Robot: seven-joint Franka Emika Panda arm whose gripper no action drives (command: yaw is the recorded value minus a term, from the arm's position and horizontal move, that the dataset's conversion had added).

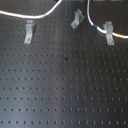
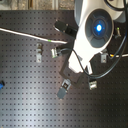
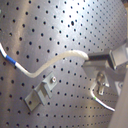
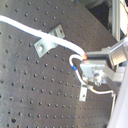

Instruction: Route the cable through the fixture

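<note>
Tool: the tool (image 4: 88, 64) is clamped on the cable (image 4: 30, 27).
Fixture: the clip (image 4: 48, 41) sits at ten o'clock of the tool.
Advice: keep tension; lower the cable squarely into the slot.

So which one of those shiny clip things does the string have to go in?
In the first exterior view, find the black board full of holes, then the row of three silver clips near the first exterior view's top edge. The fixture is the middle one, with the cable curving past beside it. It's the shortest and leans diagonally, while the left clip and right clip stand upright.
</note>
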